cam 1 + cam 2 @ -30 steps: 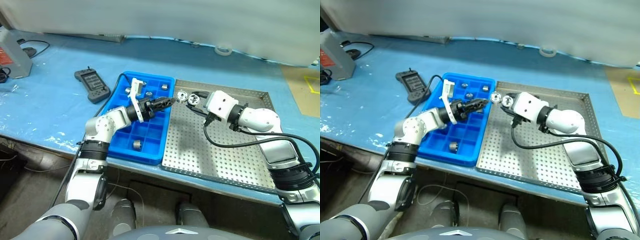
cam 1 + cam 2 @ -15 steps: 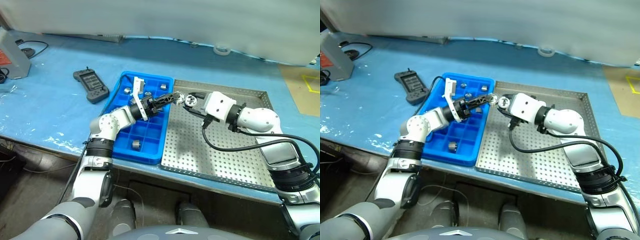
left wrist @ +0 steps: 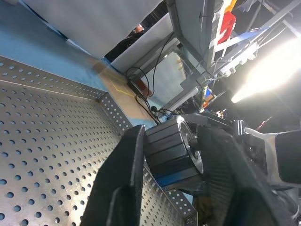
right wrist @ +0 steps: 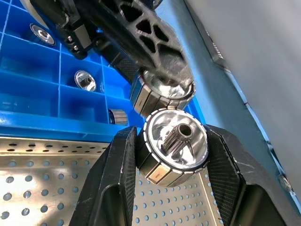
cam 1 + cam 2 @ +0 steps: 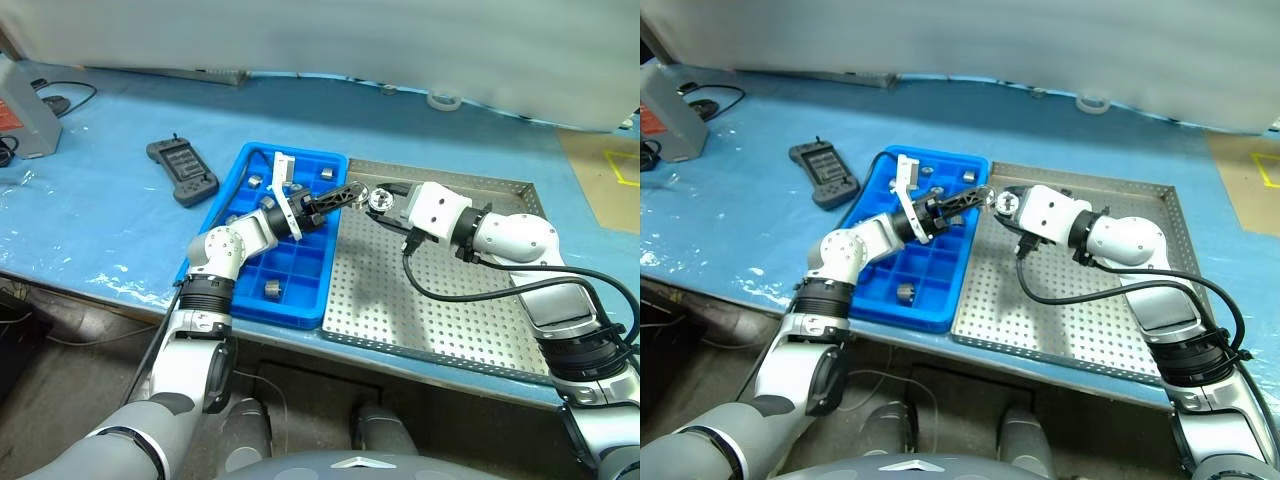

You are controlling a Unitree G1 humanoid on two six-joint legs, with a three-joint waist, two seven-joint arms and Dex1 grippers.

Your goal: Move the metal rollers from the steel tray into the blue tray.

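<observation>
— Blue sheeting [image 5: 120, 220] covers our bench. What are the claws doing?

— Our left claw [image 5: 350, 192] is clamped on one roller [image 3: 171, 153], pinched across its flat ends between both fingers. Our right claw [image 5: 382, 200] grips a second roller [image 4: 175, 143] across its round side, with its hub hole facing back at the wrist.

— Where are they?

— The two claws meet tip to tip, and the two rollers sit just apart. The steel tray [image 5: 450, 300] lies under both claws and stretches behind the right one. The blue tray [image 5: 300, 320] lies behind and under the left claw's wrist.

— Why hold the left one like that?

— We judge that an end-on pinch stops a round part from rolling out. It also keeps the roller ready to drop flat into a compartment. The left arm reaches over the blue tray, so a short pull back puts its roller above a free cell.

— What's the count?

— We have two rollers in the claws, one each. We count five in the blue tray: four in the cells beyond the left wrist and one in a cell on its near side. The arm hides some cells, so there may be more. We see none loose on the steel tray. One remote [image 5: 183, 170] lies well off to the left claw's outer side.
</observation>
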